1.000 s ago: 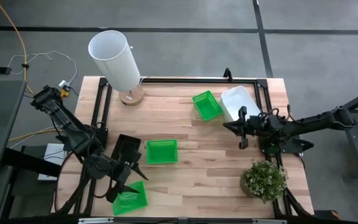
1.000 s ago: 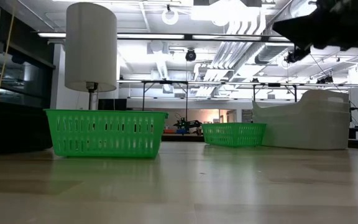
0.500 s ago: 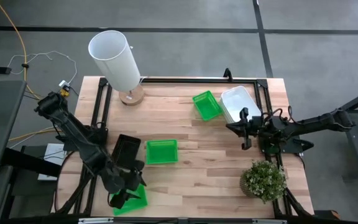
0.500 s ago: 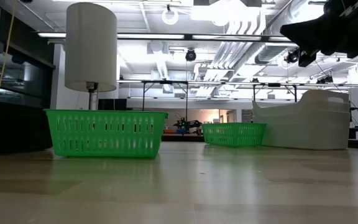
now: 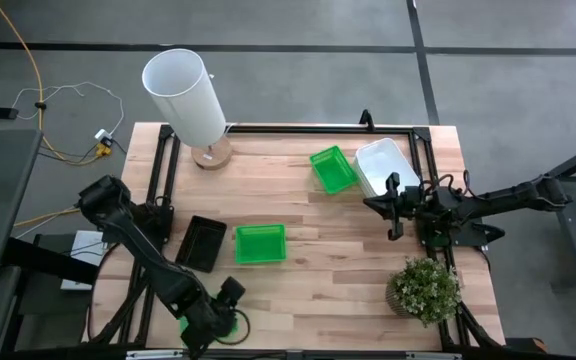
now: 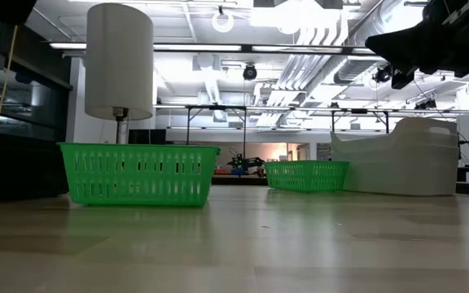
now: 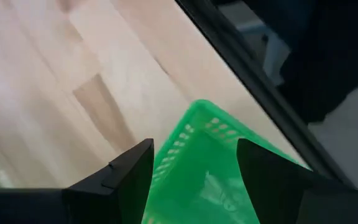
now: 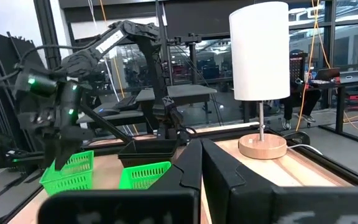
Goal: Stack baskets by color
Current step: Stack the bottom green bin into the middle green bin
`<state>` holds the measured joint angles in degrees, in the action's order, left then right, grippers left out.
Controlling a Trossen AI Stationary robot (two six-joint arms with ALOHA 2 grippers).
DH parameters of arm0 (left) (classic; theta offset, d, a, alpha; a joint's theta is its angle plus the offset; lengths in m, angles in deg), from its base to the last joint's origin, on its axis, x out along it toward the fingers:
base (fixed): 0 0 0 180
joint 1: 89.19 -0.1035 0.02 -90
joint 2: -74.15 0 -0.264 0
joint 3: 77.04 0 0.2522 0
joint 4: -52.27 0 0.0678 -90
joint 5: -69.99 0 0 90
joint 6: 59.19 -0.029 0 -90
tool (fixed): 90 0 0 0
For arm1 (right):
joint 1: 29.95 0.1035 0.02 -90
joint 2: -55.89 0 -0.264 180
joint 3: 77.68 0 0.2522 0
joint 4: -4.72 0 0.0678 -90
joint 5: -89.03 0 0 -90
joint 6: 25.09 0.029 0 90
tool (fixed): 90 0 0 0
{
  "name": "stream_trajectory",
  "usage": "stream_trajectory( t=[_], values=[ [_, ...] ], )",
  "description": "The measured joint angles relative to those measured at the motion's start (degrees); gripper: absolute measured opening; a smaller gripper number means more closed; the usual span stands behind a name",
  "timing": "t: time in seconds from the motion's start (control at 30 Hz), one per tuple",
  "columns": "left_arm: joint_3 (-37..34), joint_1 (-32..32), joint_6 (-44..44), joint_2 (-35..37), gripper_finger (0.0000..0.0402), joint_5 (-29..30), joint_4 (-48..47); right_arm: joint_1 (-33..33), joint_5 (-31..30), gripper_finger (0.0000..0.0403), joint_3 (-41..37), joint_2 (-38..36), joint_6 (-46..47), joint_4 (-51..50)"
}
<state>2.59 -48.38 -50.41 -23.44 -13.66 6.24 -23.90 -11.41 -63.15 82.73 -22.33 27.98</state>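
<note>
The left gripper (image 5: 211, 322) hung at the worktop's (image 5: 308, 290) near left corner, its fingers (image 7: 126, 177) spread across the wall of a green basket (image 7: 207, 168) that was not yet gripped. The right gripper (image 5: 390, 212) waited shut and empty beside the white baskets (image 5: 383, 160). A second green basket (image 5: 260, 243) lay just beside a black basket (image 5: 201, 243); a third green one (image 5: 332, 168) sat near the white ones.
</note>
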Motion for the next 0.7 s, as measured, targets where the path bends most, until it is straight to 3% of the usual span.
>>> stream_trajectory(
  t=[0.23, 0.7],
  values=[
    [3.4, -1.9, -8.0, -4.3, 0.0216, 2.6, -4.2, 0.0, -0.1, 0.0000, 0.0, 0.1, 1.1, -0.5],
    [3.5, -4.2, -12.3, -5.1, 0.0199, 0.2, -10.3, 0.0, -0.1, 0.0000, 0.0, 0.1, 1.7, -1.0]
  ],
)
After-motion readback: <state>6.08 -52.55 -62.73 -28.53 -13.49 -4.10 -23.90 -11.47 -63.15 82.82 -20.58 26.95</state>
